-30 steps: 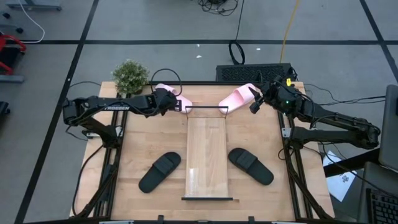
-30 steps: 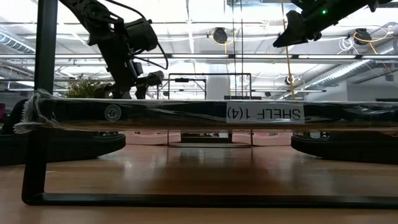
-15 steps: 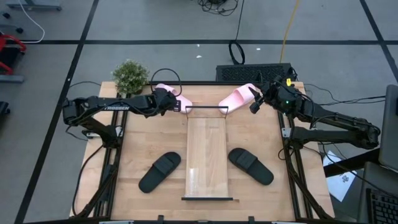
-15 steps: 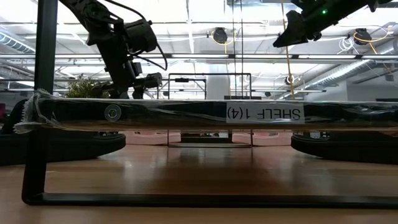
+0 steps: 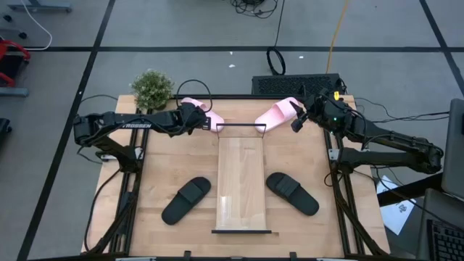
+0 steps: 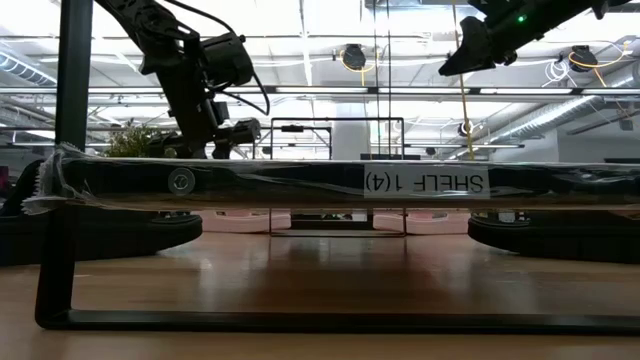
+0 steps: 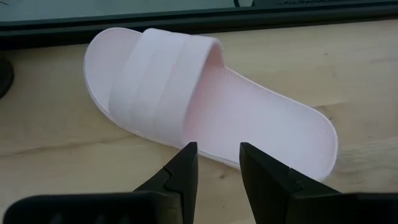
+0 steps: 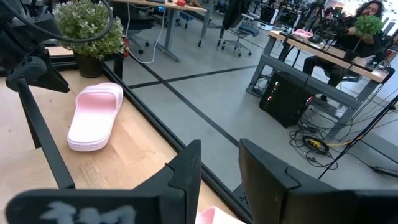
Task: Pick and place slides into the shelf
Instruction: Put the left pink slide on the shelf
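Observation:
Two pale pink slides lie sole-down near the table's far edge: one [image 5: 190, 104] to the left of the shelf's far end, one [image 5: 278, 112] to its right. Two black slides [image 5: 186, 200] [image 5: 292, 193] lie flat on either side of the shelf [image 5: 241, 174], a long light board with black end bars. My left gripper [image 7: 217, 165] is open above the long side edge of the left pink slide [image 7: 205, 106]; I cannot tell whether it touches. My right gripper [image 8: 219, 165] is open, raised beside the right pink slide, high in the low view [image 6: 470, 50].
A potted plant [image 5: 152, 87] stands at the table's far left corner, behind my left arm. A dark keyboard-like object [image 5: 297, 83] sits just beyond the far edge. The shelf board [image 6: 300, 180] is bare on top. Bare tabletop lies along the near edge.

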